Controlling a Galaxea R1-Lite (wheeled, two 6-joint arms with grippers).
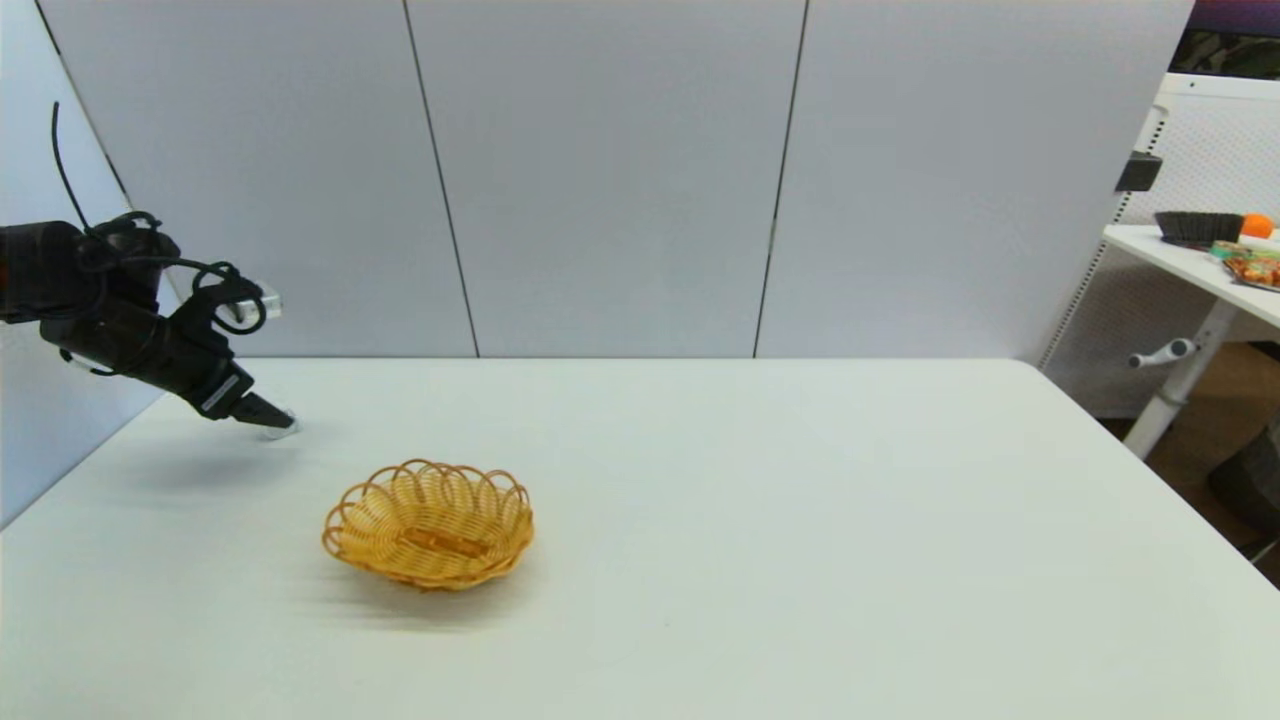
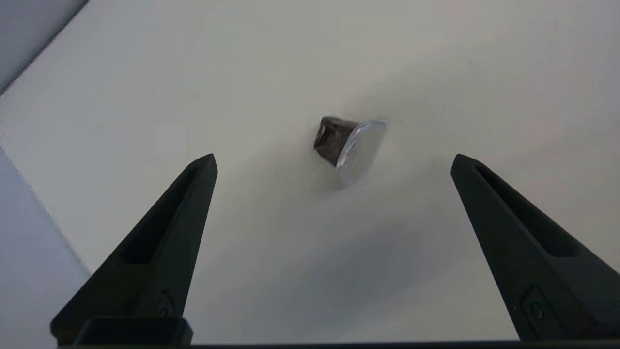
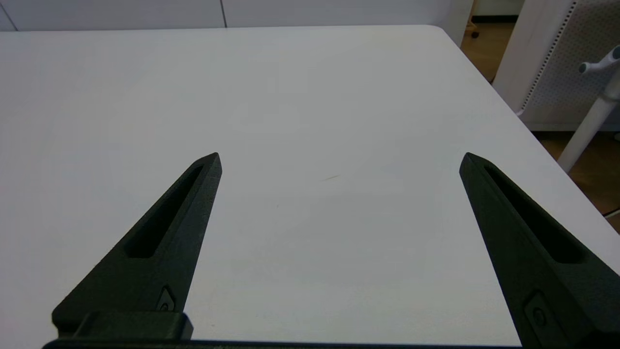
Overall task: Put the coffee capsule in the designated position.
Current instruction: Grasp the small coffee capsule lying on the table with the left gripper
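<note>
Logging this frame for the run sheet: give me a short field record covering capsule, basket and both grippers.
capsule: coffee capsule lies tipped on its side on the white table, far left part, free of any grip
basket: wicker basket near table centre-left, nothing visible inside
left gripper: left gripper open, low over the table, fingers either side of the capsule, not touching it
right gripper: right gripper open, above bare table, out of the head view
task state: capsule not yet picked up

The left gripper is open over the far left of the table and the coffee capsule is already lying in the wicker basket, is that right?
Not quite. The coffee capsule lies on the bare table ahead of the open left gripper, as the left wrist view shows. The wicker basket holds no capsule in the head view.
</note>
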